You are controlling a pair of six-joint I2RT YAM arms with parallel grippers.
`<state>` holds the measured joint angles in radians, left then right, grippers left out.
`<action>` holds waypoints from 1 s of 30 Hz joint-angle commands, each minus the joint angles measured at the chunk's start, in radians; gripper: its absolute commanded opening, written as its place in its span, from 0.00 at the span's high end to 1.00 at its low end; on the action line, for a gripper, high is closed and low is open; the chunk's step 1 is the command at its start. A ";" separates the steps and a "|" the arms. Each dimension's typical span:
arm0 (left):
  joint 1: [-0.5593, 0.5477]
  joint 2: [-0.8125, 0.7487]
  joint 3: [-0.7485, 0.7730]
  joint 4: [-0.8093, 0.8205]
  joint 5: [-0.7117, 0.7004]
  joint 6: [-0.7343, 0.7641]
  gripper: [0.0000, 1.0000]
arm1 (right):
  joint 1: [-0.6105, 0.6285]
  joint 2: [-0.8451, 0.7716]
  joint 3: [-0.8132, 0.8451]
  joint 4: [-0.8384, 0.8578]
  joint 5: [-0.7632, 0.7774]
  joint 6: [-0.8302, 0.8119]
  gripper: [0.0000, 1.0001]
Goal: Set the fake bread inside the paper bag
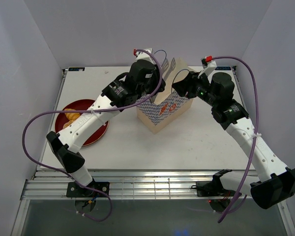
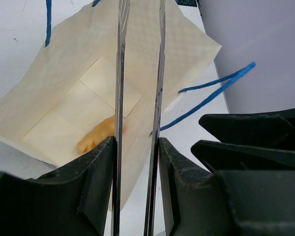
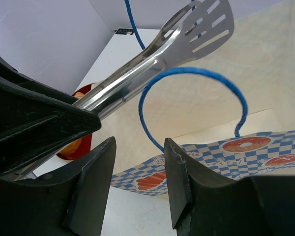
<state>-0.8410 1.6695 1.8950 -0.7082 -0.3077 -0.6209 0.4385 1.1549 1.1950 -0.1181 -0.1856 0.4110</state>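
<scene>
The paper bag [image 1: 164, 110] stands open at mid-table, cream inside [image 2: 64, 98] with a blue-white checked band [image 3: 265, 147]. One golden piece of fake bread [image 2: 96, 135] lies on the bag's floor. More orange fake bread [image 1: 71, 118] sits on the red plate. My left gripper [image 2: 136, 147] hovers above the bag's mouth, shut on the silver tongs [image 2: 119, 73], whose two arms stand parted and empty. The tongs' slotted head [image 3: 206, 24] shows over the bag in the right wrist view. My right gripper [image 3: 140, 162] is open at the bag's right side, below a blue cord handle [image 3: 187, 73], with nothing between its fingers.
The dark-red plate [image 1: 88, 135] lies at the table's left, under the left arm, and shows again in the right wrist view [image 3: 81, 147]. White walls close in the table at the back and sides. A second blue cord handle [image 2: 211, 91] hangs off the bag's far rim.
</scene>
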 commanded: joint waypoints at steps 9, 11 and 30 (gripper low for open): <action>-0.004 -0.304 -0.073 -0.123 -0.102 0.013 0.55 | -0.012 -0.020 0.023 0.015 -0.014 -0.014 0.49; -0.004 -0.341 -0.079 -0.154 -0.128 0.013 0.55 | -0.014 -0.021 0.021 0.015 -0.017 -0.014 0.49; 0.028 -0.582 -0.175 -0.695 -0.493 -0.135 0.51 | -0.024 -0.001 0.023 -0.014 -0.074 -0.020 0.44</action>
<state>-0.8356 1.0859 1.7569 -1.3010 -0.7395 -0.7269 0.4191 1.1545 1.1950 -0.1329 -0.2291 0.4107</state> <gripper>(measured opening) 0.485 0.552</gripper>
